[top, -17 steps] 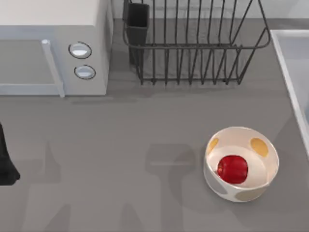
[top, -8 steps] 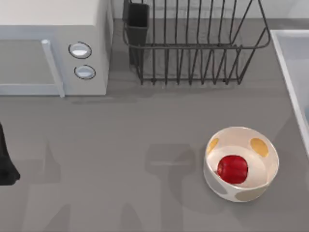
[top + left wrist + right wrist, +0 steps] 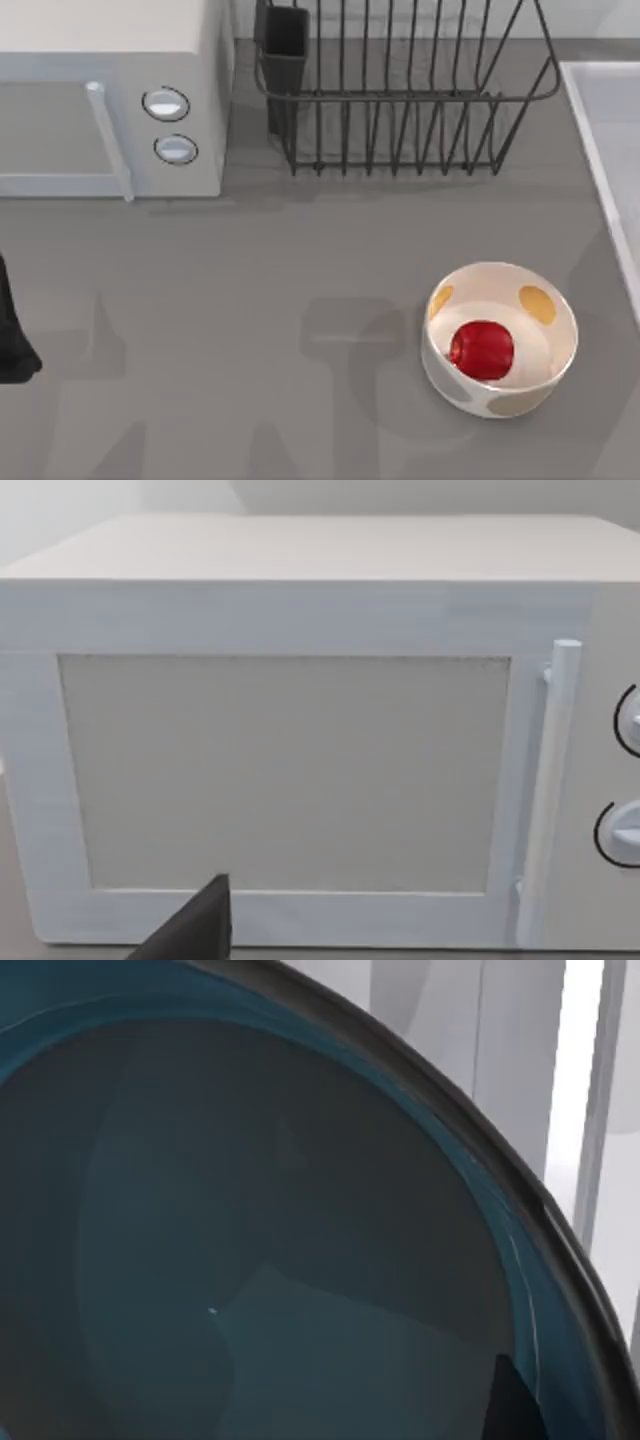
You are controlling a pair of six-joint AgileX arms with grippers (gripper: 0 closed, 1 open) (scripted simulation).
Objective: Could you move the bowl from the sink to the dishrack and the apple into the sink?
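Close under my right wrist camera sits the bowl, so that arm is working at it; its grip I cannot tell. Farther off, the apple waits in the white bowl, beyond it the dishrack. Left arm parked by the microwave, grip unclear.

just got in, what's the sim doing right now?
The right wrist view looks straight into the teal bowl, close up, with the sink wall pale behind it, so the right arm is working at the bowl. The dishrack holds no bowl yet. The apple sits in the spotted white bowl on the counter. The left arm is parked at the table's left edge, facing the microwave.
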